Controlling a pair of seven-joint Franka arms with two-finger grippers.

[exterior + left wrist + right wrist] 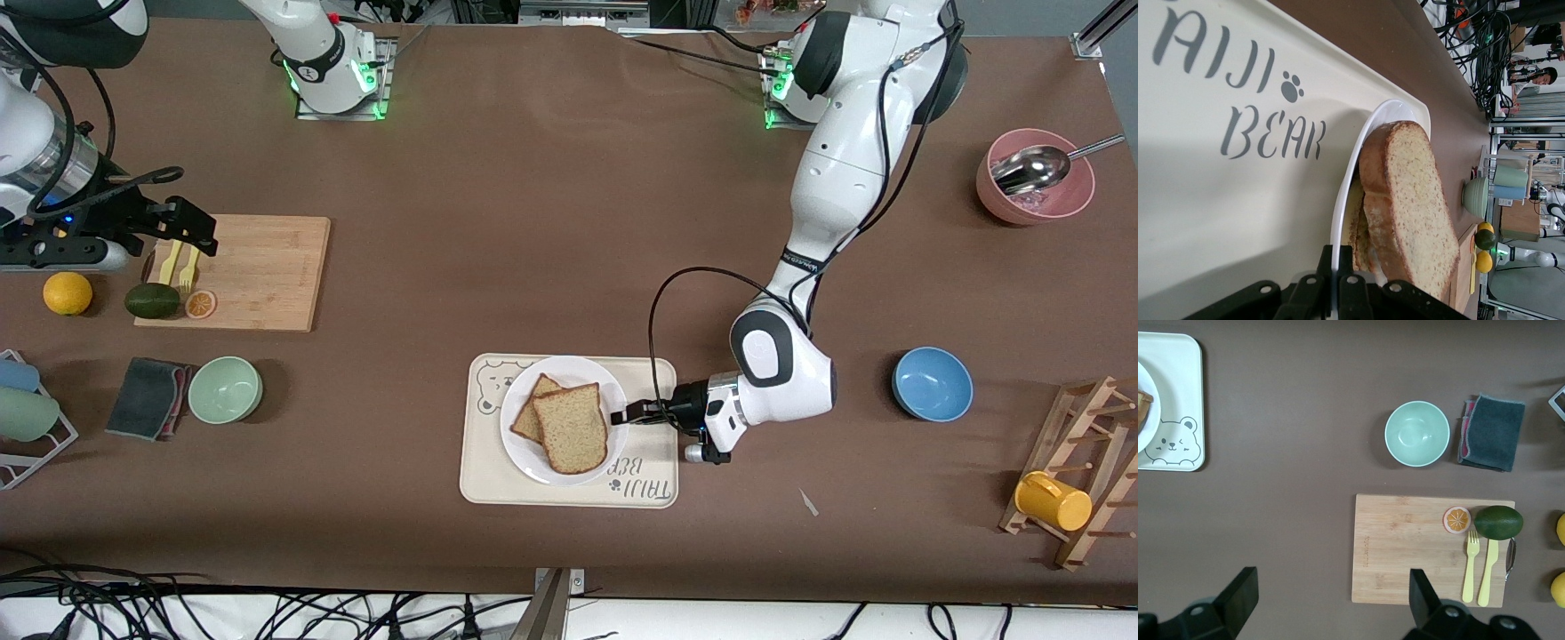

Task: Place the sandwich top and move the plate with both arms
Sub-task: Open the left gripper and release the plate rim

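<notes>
The sandwich top, a light tan bread slice with a brown crust, lies on another slice on the white plate. The plate sits on a cream bear tray. My left gripper is low at the plate's edge toward the left arm's end and is shut on the rim. In the left wrist view the fingers pinch the plate's thin rim, with the bread just past them. My right gripper is open and empty above the wooden cutting board; its own view shows the fingers wide apart.
On the cutting board lie an avocado, an orange slice and a yellow fork. A green bowl and a grey cloth lie nearer the front camera. A blue bowl, pink bowl and mug rack stand toward the left arm's end.
</notes>
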